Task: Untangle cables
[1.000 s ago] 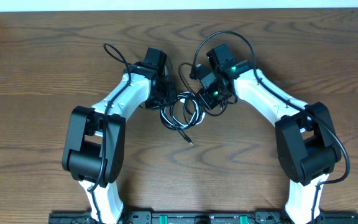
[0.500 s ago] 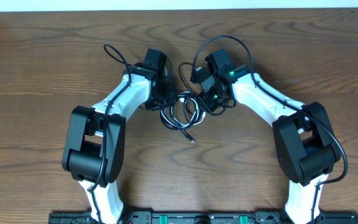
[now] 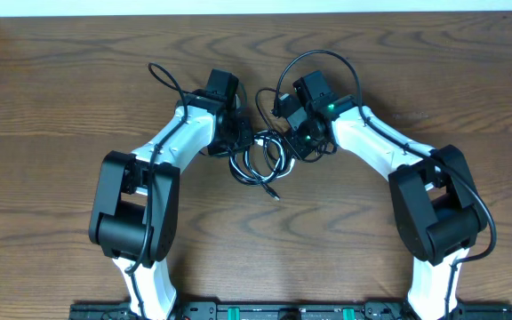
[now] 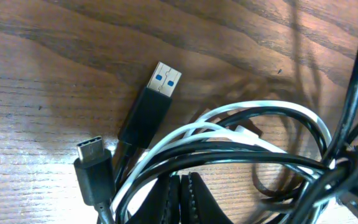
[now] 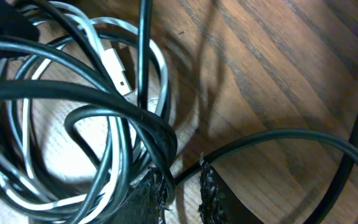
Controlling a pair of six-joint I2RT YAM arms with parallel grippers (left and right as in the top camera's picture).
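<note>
**Table** (image 3: 60, 107) with the coiled cables (image 3: 260, 167) lying mid-table, between the two arms. The black cord (image 5: 135, 118) forms the outer loops and the white cord (image 4: 247, 112) threads through them. The left claw (image 4: 182, 193) is closed at the bundle's edge; whether it pinches a strand cannot be told. The right claw (image 5: 184, 186) is part open at a black cord strand. Recommended: anchor one side and draw the other outward slowly, leading the free plugs (image 4: 151, 106) out first.
</note>
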